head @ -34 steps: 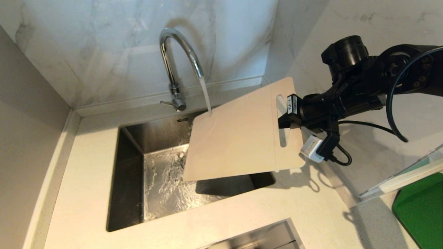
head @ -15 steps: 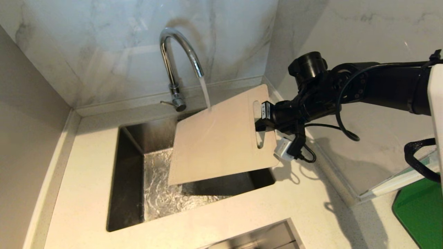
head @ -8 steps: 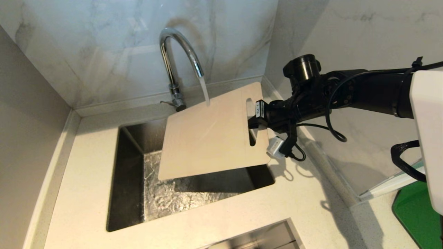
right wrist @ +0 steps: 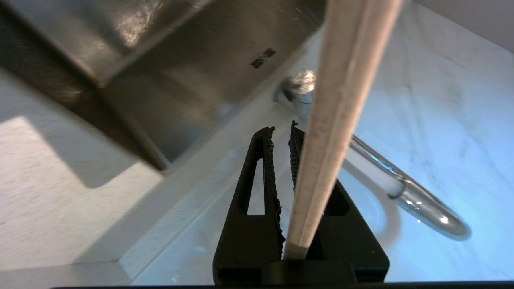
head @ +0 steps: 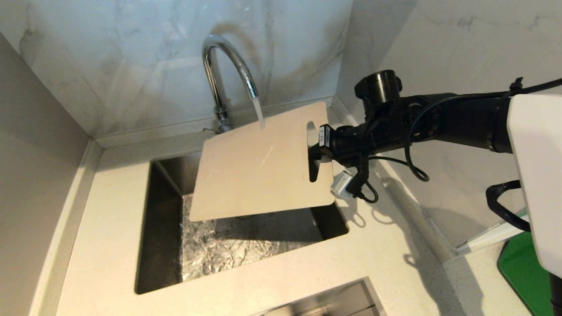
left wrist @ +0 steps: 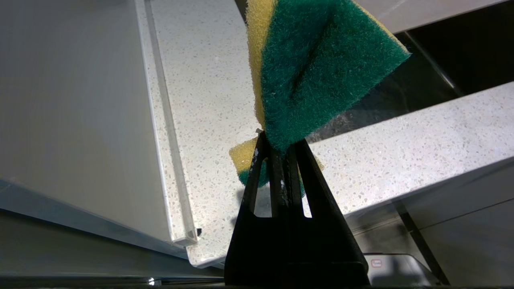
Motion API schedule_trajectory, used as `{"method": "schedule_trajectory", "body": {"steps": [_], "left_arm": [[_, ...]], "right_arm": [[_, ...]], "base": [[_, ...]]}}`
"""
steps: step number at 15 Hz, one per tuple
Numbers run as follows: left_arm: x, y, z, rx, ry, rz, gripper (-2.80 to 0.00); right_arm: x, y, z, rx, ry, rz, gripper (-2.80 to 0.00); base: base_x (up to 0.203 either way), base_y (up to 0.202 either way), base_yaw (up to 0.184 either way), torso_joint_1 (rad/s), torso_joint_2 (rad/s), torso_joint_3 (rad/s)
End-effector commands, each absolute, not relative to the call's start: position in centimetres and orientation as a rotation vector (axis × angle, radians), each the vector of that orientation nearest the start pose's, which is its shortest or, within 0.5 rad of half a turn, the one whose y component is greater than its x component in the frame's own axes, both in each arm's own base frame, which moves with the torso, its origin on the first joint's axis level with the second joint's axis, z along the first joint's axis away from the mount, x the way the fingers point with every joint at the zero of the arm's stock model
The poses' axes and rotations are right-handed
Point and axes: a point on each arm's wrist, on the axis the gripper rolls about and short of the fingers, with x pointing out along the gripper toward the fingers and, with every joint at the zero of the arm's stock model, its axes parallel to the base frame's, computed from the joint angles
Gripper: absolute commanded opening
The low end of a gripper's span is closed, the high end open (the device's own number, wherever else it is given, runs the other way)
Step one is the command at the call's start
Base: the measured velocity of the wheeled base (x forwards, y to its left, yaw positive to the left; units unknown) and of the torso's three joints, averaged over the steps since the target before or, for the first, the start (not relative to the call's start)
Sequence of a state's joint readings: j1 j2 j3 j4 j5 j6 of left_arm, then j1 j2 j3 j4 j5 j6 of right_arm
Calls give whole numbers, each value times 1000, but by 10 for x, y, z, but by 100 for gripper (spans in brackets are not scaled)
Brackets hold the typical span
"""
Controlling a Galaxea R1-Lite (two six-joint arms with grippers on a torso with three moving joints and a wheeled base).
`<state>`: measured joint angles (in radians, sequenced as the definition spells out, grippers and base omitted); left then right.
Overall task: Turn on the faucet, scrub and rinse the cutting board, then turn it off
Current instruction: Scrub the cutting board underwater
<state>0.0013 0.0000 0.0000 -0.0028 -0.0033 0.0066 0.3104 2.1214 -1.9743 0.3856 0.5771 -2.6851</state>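
The cutting board (head: 259, 166) is hanging tilted over the sink (head: 160, 245), catching the faucet (head: 219, 74) stream near its far edge. The right gripper (head: 317, 154) is pinching only its slotted right end, so water weight could be levering it loose, while the left gripper (left wrist: 281, 152), out of the head view, is squeezing a sponge (left wrist: 317, 68).

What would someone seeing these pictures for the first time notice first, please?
Most striking is the large cream-beige plastic cutting board, held tilted over the steel sink by the right gripper at its slot-handle end. Water from the tall chrome gooseneck faucet at the back of the sink lands on the board's upper part. In the left wrist view, the left gripper pinches a yellow-and-green scrubbing sponge above the speckled countertop.
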Motion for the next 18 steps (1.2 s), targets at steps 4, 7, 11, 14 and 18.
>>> {"method": "schedule_trajectory", "body": {"steps": [4, 7, 11, 14, 18], "left_arm": [[-23, 0, 75, 8, -2, -2, -280], [-23, 0, 75, 8, -2, -2, -280], [-23, 0, 75, 8, -2, -2, -280], [-23, 0, 75, 8, -2, -2, -280], [-23, 0, 75, 8, -2, -2, -280]], "right_arm": [[404, 153, 248, -2290, -992, 961, -280], [406, 154, 246, -2289, -990, 967, -280], [407, 156, 243, -2281, -995, 978, -280], [408, 159, 247, -2275, -1023, 927, -280], [410, 160, 246, -2261, -1016, 918, -280]], "base": [[0, 0, 0, 0, 0, 0], [0, 0, 0, 0, 0, 0], [0, 0, 0, 0, 0, 0], [0, 0, 0, 0, 0, 0], [0, 0, 0, 0, 0, 0]]}}
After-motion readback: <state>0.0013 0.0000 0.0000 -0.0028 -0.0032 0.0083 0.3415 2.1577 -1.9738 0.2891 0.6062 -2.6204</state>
